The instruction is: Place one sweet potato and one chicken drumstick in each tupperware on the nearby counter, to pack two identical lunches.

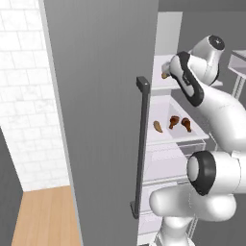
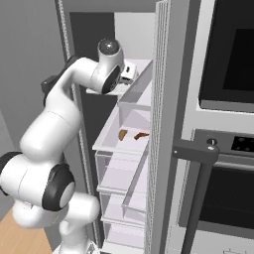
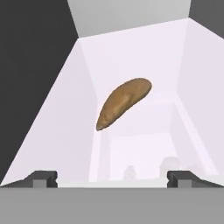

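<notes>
One sweet potato (image 3: 124, 103) lies on an upper fridge shelf (image 3: 57, 131), straight ahead of the pincer (image 3: 112, 178) in the hand view, at about twelve o'clock from the fingertips (image 3: 43, 178) and apart from them. On the shelf below, the left base view shows another sweet potato (image 1: 157, 126) with two chicken drumsticks (image 1: 179, 122) at its three o'clock. By my reading, none of the four items has left the fridge, so the packing has not begun: both tubers and both drumsticks are yet to be carried to the tupperware on the nearby surface. The pincer stands wide open, holding and touching nothing, its tips spread at either side of the hand view's lower edge. A reach forward onto the upper shelf would likely come first.
</notes>
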### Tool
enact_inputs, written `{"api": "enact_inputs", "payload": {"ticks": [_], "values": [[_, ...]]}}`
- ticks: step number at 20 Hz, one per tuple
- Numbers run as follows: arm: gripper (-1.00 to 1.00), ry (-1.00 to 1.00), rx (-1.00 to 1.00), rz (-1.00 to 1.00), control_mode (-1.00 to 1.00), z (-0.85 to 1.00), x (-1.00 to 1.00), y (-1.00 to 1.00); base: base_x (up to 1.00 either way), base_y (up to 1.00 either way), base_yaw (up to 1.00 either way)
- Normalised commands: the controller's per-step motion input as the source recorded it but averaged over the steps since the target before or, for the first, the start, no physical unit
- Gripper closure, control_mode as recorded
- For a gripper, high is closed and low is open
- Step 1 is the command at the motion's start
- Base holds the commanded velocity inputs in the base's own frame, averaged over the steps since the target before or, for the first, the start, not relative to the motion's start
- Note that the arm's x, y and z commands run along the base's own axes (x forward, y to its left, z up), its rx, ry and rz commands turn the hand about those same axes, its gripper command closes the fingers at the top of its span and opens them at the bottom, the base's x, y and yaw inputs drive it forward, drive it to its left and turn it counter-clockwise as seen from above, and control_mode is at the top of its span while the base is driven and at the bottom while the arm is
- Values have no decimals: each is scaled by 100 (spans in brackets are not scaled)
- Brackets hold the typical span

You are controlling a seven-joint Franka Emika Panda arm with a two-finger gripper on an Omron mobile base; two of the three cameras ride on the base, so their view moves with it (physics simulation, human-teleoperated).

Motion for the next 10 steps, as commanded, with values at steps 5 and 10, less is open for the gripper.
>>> {"api": "enact_inputs", "payload": {"ticks": [5, 10], "values": [[-100, 0, 0, 0, -100, -1, 50, -12, 0, 0, 0], [-100, 0, 0, 1, -100, -5, 56, -13, 0, 0, 0]]}}
